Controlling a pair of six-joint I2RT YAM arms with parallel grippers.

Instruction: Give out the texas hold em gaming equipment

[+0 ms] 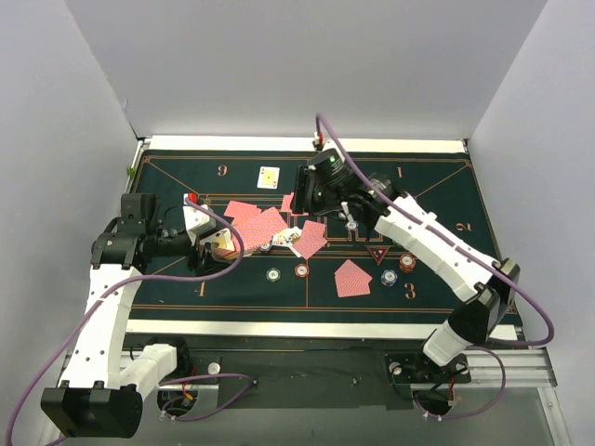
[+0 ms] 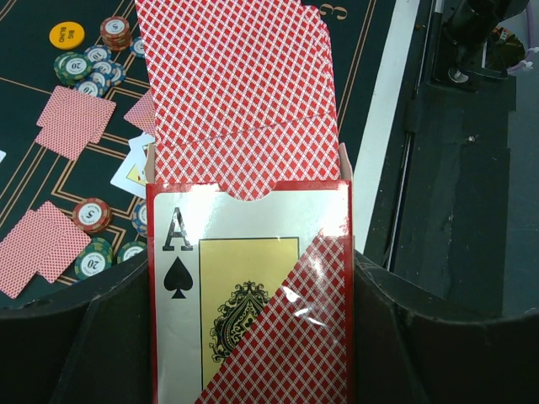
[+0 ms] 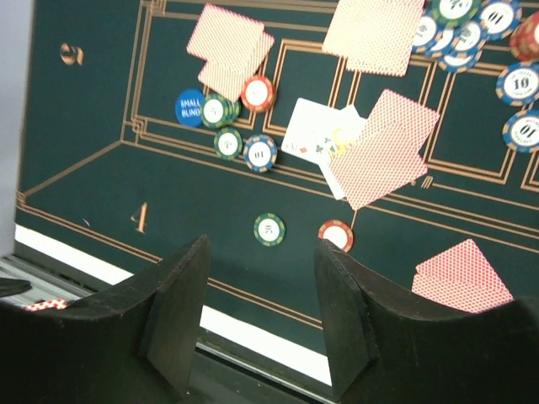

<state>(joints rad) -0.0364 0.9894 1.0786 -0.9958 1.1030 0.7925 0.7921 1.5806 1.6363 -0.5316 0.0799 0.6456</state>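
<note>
The left gripper (image 2: pixel 253 353), at nine o'clock of the mat (image 1: pixel 437 279), is clamped on a card box (image 2: pixel 244 252) with cards (image 2: pixel 236 84) sticking out. The right gripper (image 3: pixel 261 269) hangs over centre, fingers apart, empty. Mid-mat lie loose cards (image 1: pixel 265 223), chips (image 1: pixel 273 274) at their six o'clock.

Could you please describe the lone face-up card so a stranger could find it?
On the dark green felt mat, look along the far edge beside the left orange numeral. The white-faced playing card there lies alone; the rest lie nearer the near edge.
</note>
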